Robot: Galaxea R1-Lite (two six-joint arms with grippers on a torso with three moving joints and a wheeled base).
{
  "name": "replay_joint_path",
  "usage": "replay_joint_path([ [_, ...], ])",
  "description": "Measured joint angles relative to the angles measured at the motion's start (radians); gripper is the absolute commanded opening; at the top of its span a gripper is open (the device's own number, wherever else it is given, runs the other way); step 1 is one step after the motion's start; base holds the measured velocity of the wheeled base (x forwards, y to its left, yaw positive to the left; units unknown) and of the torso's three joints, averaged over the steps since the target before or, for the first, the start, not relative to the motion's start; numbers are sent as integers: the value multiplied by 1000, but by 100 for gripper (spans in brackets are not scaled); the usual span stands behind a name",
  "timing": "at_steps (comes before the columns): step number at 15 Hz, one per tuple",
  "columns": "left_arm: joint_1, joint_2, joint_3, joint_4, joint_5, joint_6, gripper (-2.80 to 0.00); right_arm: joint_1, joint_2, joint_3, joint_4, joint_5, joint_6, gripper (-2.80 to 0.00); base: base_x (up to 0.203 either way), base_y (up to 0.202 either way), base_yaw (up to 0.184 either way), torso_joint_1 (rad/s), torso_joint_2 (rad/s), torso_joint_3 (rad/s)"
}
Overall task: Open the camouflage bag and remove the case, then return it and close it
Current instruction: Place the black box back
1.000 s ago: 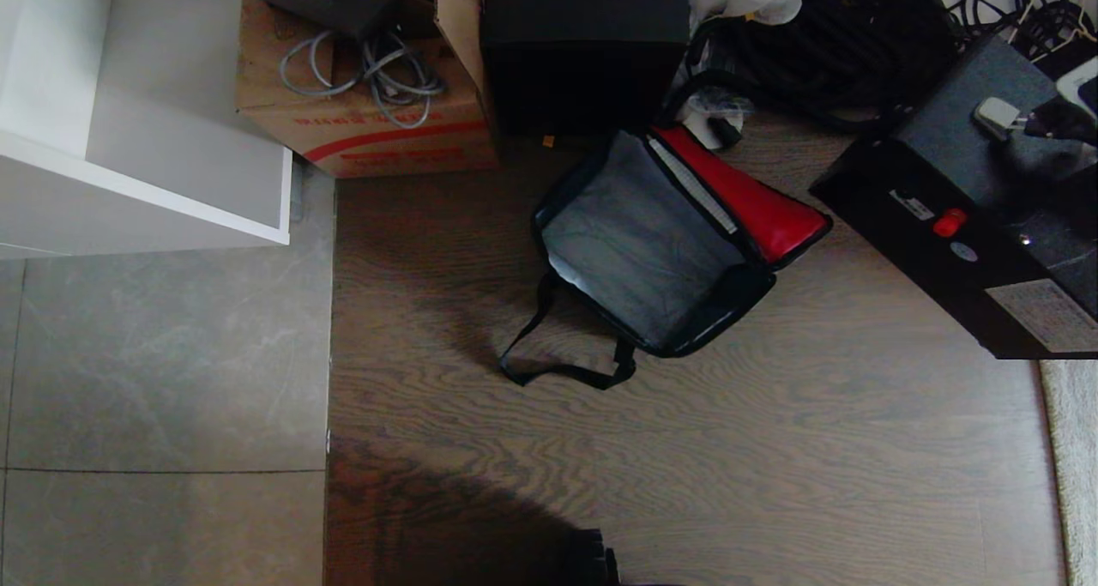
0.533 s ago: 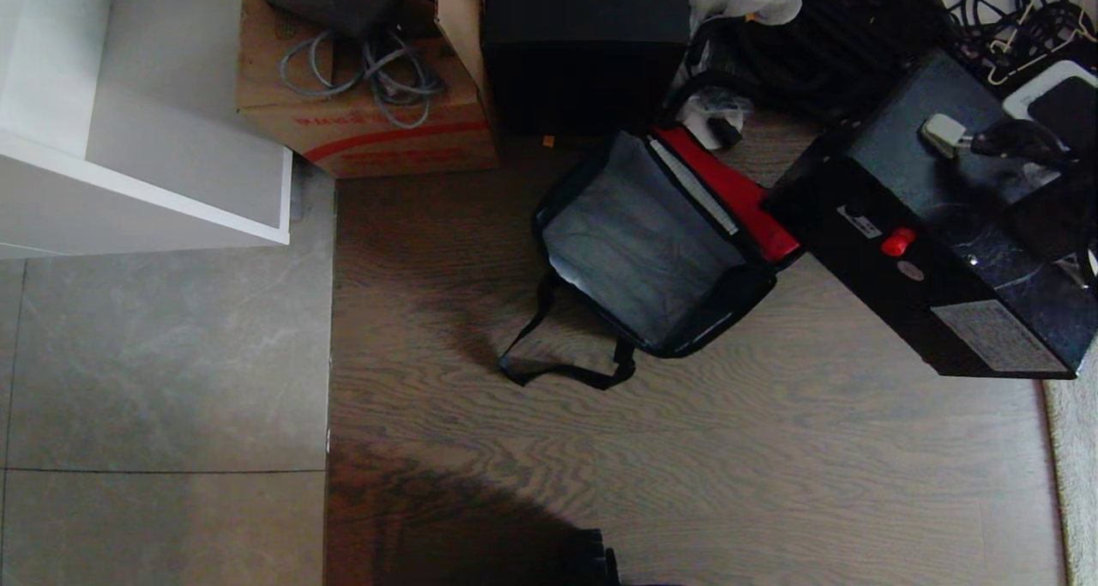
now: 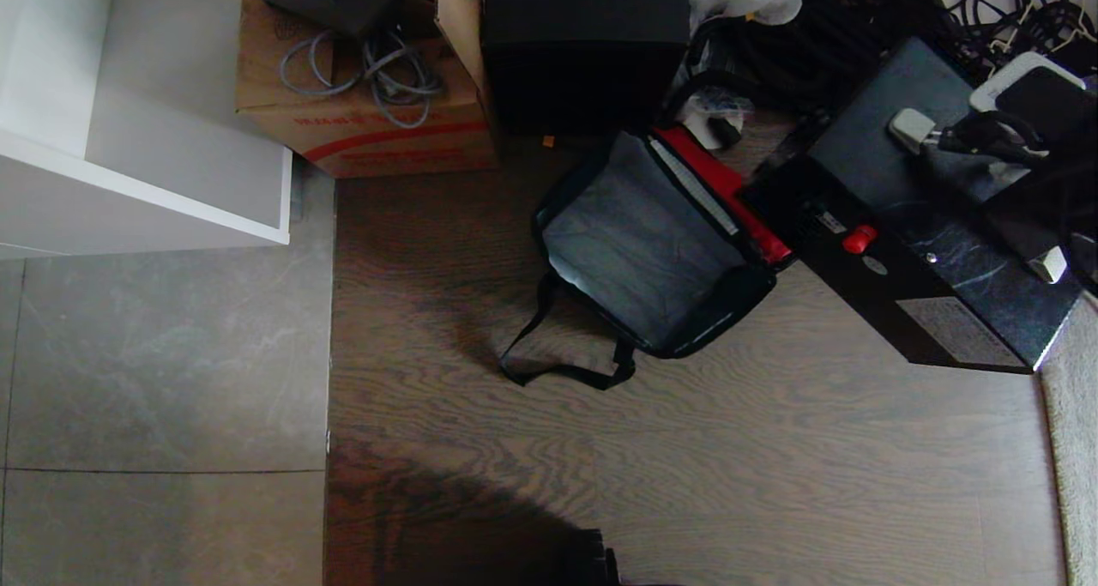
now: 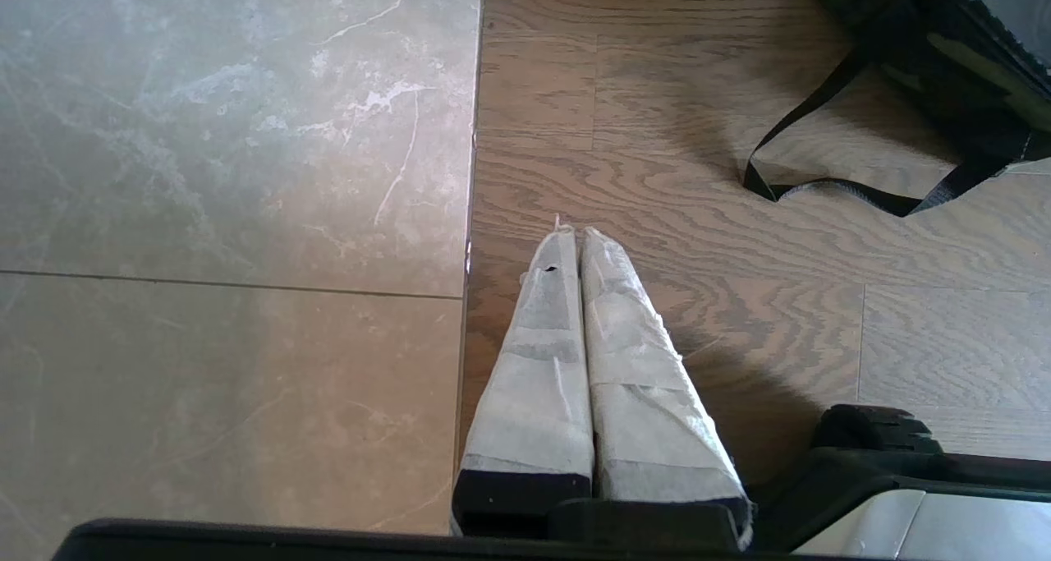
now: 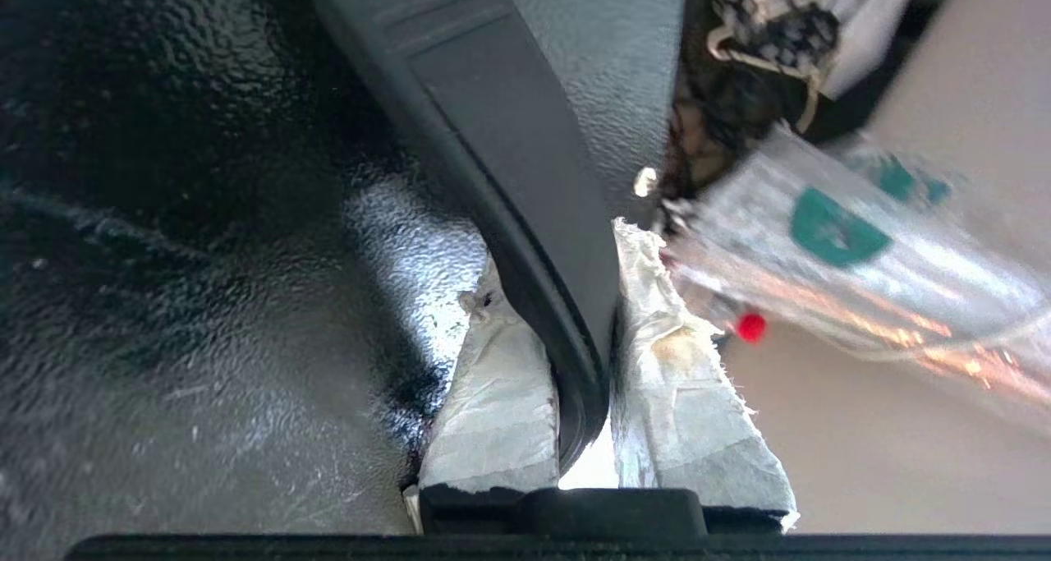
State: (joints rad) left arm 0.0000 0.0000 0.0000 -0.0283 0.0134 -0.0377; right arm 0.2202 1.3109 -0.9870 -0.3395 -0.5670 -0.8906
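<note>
Your right gripper (image 5: 587, 356) is clamped on the handle (image 5: 509, 183) of the case (image 3: 909, 260) — the open camouflage bag (image 3: 643, 243) lies to its left on the floor, long axis diagonal, roughly parallel to the case's; the left gripper (image 4: 572, 241) is parked, closed.

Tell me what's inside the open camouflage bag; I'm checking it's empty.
Only grey lining shows inside the camouflage bag. The case is outside, overlapping its red flap; beneath that is hidden.
</note>
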Motion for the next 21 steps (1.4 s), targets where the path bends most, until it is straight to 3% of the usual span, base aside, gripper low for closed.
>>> replay_joint_path([
  [9,0,0,0,0,0,0,-280,124,29,-202,377,-4,133,-280,0,0,0,0,0,0],
  [21,0,0,0,0,0,0,-280,255,110,-321,391,-63,142,-280,0,0,0,0,0,0],
])
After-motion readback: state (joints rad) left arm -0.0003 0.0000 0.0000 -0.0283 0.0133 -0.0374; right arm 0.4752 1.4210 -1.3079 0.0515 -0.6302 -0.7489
